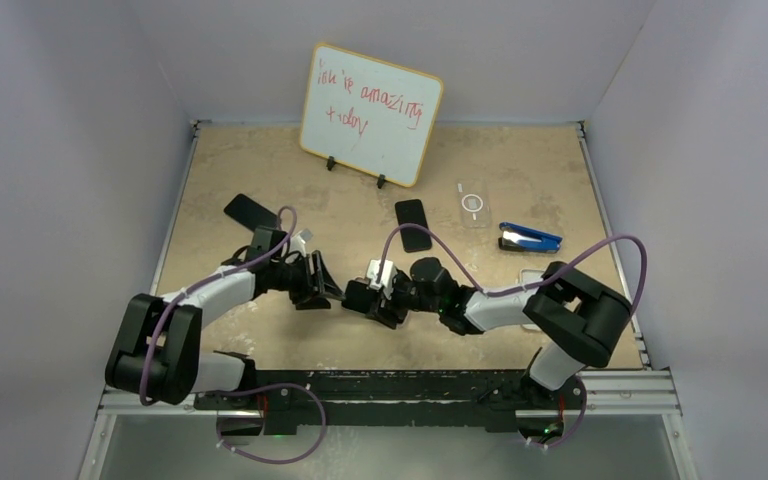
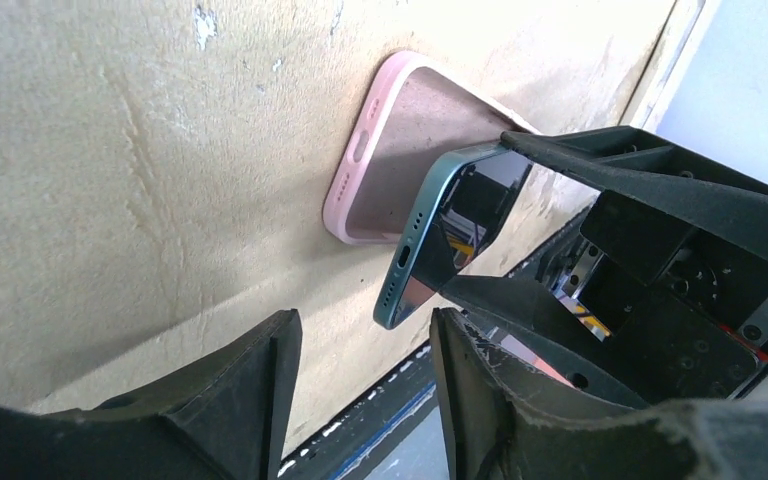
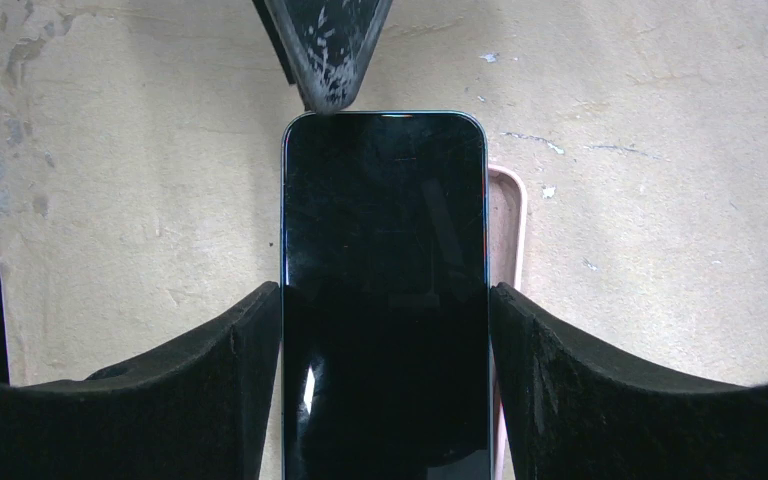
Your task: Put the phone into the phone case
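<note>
The phone (image 3: 385, 300), with a black screen and a teal rim (image 2: 415, 255), is held by its long sides in my right gripper (image 3: 385, 290), which is shut on it. It hangs tilted just above the pink phone case (image 2: 410, 140), which lies open side up on the table; a strip of the case (image 3: 508, 250) shows beside the phone. My left gripper (image 2: 365, 320) is open, with the phone's end just beyond its tips. One of its fingers (image 3: 325, 60) touches the phone's far end. In the top view both grippers, left (image 1: 315, 285) and right (image 1: 370, 300), meet at the table's near middle.
A whiteboard (image 1: 370, 100) stands at the back. A black phone (image 1: 412, 224), a clear case (image 1: 473, 203) and a blue tool (image 1: 530, 237) lie behind the right arm. Another dark phone (image 1: 248, 211) lies at the left. The table's near edge runs close to the grippers.
</note>
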